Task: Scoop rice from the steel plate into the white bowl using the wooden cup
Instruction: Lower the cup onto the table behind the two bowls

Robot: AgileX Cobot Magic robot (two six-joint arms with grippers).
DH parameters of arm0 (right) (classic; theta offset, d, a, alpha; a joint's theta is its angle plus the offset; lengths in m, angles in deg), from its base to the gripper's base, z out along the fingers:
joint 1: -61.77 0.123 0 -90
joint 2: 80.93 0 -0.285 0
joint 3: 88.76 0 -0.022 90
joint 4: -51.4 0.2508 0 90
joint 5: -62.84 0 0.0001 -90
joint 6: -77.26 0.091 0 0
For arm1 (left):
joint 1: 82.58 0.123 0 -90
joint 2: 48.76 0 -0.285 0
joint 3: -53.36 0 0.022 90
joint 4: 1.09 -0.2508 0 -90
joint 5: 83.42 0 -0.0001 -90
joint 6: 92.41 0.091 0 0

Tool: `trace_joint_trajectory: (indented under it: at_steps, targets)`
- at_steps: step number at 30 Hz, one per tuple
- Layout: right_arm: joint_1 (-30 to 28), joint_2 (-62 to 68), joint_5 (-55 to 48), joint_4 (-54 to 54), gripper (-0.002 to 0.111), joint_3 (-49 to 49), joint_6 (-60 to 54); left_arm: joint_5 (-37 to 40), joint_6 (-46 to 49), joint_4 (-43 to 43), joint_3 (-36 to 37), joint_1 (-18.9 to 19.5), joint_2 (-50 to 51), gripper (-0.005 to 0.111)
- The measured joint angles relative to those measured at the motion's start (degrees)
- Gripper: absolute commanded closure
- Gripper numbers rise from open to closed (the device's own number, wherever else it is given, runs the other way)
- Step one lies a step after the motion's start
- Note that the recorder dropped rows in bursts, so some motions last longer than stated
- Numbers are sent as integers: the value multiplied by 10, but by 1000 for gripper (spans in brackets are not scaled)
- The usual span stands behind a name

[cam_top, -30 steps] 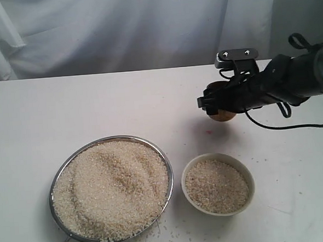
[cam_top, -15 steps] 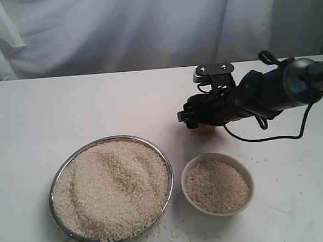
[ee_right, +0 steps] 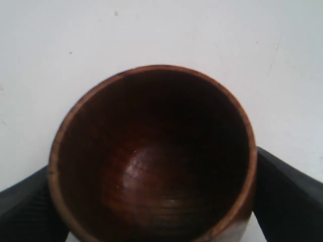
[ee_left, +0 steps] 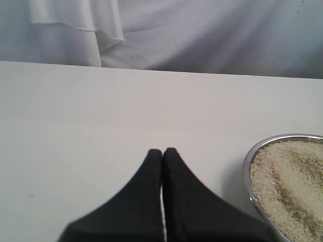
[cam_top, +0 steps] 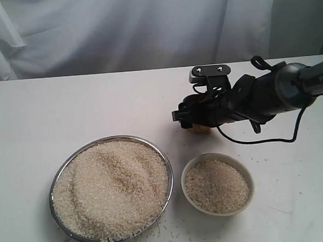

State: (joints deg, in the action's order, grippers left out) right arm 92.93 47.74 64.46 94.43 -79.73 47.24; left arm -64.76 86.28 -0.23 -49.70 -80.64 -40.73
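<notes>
Exterior: we see right pincer (cam_top: pixel 190 117) pinching wooden cup (cam_top: pixel 201 129) low over the bench (cam_top: pixel 68 113), beyond white bowl (cam_top: pixel 247 174) and steel plate (cam_top: pixel 164 155), both holding rice (cam_top: pixel 113 184). Left wrist: left pincer (ee_left: pixel 162 153) pressed together near steel plate. Right wrist: we see wooden cup empty

Right hand (cam_top: pixel 184 116), wooden cup (cam_top: pixel 201 128) farther left

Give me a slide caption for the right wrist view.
Right pincer grips an empty reddish-brown wooden cup, white table behind it.
</notes>
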Motion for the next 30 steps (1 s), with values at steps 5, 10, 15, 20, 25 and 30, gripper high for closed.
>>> trace_joint_trajectory:
  at_steps: [5,10,15,20,25,30]
  targets:
    - [1,0,-5,0,108,0,0,0,0,0,0,0,0,107]
    - [0,0,-5,6,108,0,29,0,0,0,0,0,0,107]
    - [2,0,-4,6,107,0,17,0,0,0,0,0,0,107]
    - [22,0,-11,2,86,-1,-14,0,0,0,0,0,0,107]
    - [25,0,-25,0,51,-2,-20,0,0,0,0,0,0,107]
    - [25,0,-37,-2,13,-2,-28,0,0,0,0,0,0,107]
